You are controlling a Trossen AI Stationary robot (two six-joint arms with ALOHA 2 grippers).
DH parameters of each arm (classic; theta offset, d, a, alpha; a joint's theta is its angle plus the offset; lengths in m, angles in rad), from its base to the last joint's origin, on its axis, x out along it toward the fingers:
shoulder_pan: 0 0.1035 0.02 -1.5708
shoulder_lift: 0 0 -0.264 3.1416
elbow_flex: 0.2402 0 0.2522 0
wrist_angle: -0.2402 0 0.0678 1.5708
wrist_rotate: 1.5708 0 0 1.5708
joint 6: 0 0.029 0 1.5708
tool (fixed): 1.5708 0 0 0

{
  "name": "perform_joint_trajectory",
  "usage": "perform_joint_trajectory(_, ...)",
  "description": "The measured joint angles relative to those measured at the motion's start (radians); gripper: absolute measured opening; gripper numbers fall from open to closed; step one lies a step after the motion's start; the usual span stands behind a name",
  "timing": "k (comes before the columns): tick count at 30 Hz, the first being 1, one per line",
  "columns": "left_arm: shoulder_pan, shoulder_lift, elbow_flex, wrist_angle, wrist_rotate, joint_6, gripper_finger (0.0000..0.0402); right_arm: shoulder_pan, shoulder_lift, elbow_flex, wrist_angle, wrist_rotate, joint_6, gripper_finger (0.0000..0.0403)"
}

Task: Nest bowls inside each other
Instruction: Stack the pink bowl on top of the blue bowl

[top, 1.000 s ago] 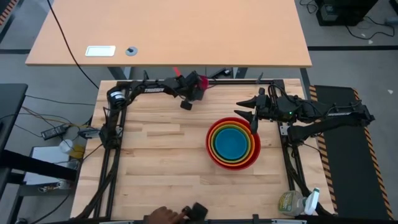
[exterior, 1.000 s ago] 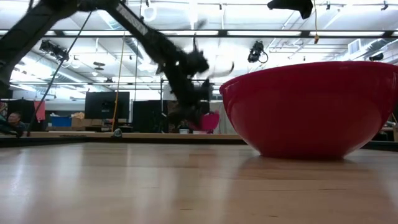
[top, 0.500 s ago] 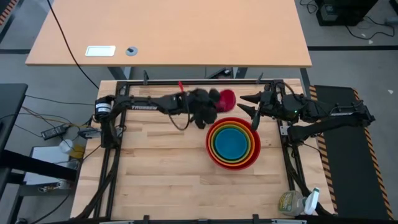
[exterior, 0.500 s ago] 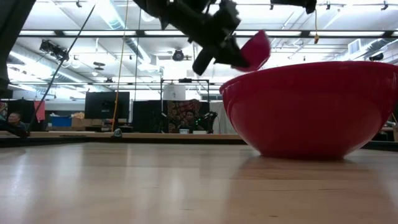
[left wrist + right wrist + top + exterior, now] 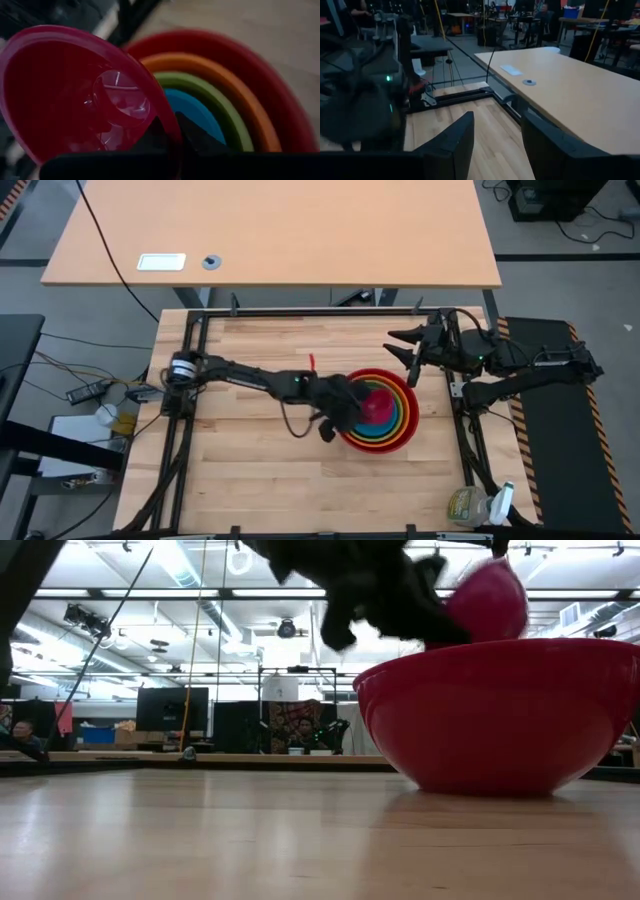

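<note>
— Where's our pink bowl (image 5: 373, 401)?
— Pinched by its rim in our left tool (image 5: 348, 406), tilted over the nested stack (image 5: 398, 430), ready to drop in. Right tool (image 5: 405, 352) waits open beside it.

Smallest bowl (image 5: 376, 402) above nested bowl stack (image 5: 401, 431), stack on table's (image 5: 250, 470) right half

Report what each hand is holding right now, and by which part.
The left hand is shut on the rim of the pink bowl, carrying it above the nested bowls. The right hand is open and holds nothing.
</note>
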Motion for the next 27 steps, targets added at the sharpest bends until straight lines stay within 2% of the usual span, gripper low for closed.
perform_joint_trajectory(7,0.002,0.153,0.276,-0.34,-0.035,-0.09,0.0008,0.0,0.007,0.0,-0.003,-0.034,0.032,0.017)
perform_joint_trajectory(11,0.005,0.223,0.38,-0.463,-0.096,-0.141,0.0016,0.0,0.007,0.0,-0.001,-0.054,0.036,0.017)
perform_joint_trajectory(19,0.008,0.244,0.391,-0.473,-0.102,-0.155,0.0056,0.0,0.009,0.0,-0.005,-0.057,0.029,0.017)
perform_joint_trajectory(27,0.008,0.241,0.392,-0.49,-0.102,-0.156,0.0162,0.0,0.008,0.0,0.004,-0.057,0.025,0.017)
